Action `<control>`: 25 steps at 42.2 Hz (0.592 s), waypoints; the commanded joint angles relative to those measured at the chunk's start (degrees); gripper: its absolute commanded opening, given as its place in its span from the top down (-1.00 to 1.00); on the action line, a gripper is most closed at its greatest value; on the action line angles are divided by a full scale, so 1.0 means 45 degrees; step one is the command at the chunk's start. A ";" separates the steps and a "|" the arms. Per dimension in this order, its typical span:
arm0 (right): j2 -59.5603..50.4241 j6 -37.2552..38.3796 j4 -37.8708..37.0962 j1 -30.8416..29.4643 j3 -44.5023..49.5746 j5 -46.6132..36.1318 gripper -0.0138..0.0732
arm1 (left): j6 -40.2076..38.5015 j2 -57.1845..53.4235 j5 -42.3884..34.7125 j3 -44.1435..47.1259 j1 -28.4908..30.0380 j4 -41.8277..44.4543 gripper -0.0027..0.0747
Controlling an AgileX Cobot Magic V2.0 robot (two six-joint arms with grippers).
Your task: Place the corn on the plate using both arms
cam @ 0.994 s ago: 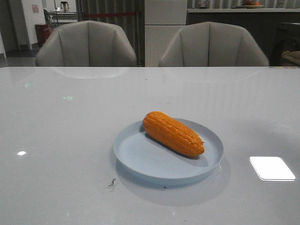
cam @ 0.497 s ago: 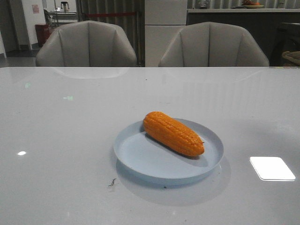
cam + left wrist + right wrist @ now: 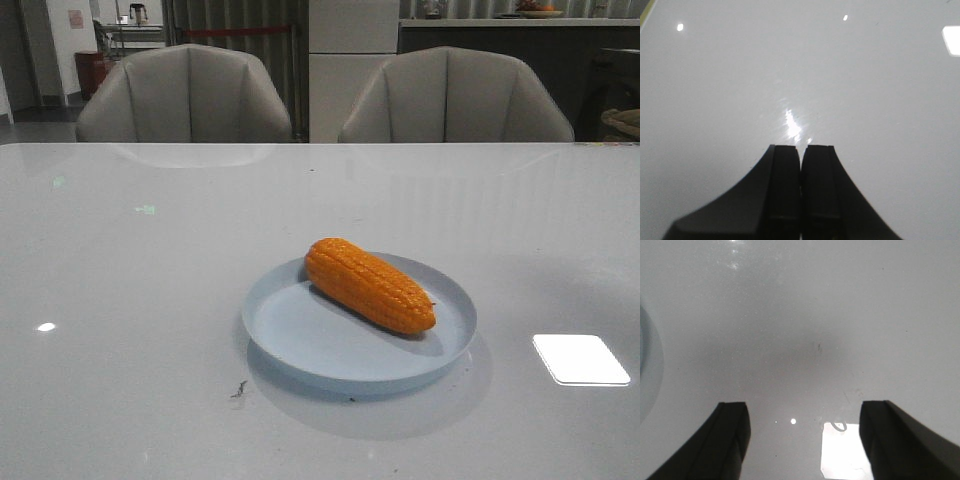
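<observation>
In the front view, the orange-yellow corn cob with rows of kernels (image 3: 370, 284) lies inside the round pale-blue plate (image 3: 300, 345). Its fat end points to about 10 o'clock and its thin end to about 4 o'clock. The plate sits on the shiny white table (image 3: 130, 300), a little toward 5 o'clock from the middle. Two grey chairs (image 3: 185, 95) stand behind the table at 12 o'clock. No arm shows in this view.

In the left wrist view, the black left gripper (image 3: 800, 152) has its jaws pressed together with nothing in them. Only bare table is under it. No corn or plate shows here.

In the right wrist view, the black right gripper (image 3: 802, 412) has its jaws wide apart and holds nothing. A thin bit of the blue plate rim (image 3: 646, 365) peeks in at 9 o'clock, so this arm is near the plate but not over it.

I think the job is done, since the corn rests on the plate and both arms are off it. The next move looks like just keeping the arms clear so they do not bump the plate.
</observation>
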 commanded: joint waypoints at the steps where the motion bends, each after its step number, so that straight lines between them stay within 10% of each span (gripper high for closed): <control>1: -0.0389 -0.0127 0.0052 -0.0076 -0.0291 -0.0546 -0.63 | -0.0106 -0.1811 -0.2488 0.1053 -0.0440 -0.0125 0.69; 11: -0.0389 -0.0127 0.0052 -0.0076 -0.0291 -0.0546 -0.63 | -0.0106 -0.5692 -0.6137 0.4427 -0.1018 -0.1511 0.69; 25: -0.0389 -0.0127 0.0052 -0.0076 -0.0291 -0.0546 -0.63 | -0.0106 -0.8230 -0.6226 0.6669 -0.0975 -0.1511 0.69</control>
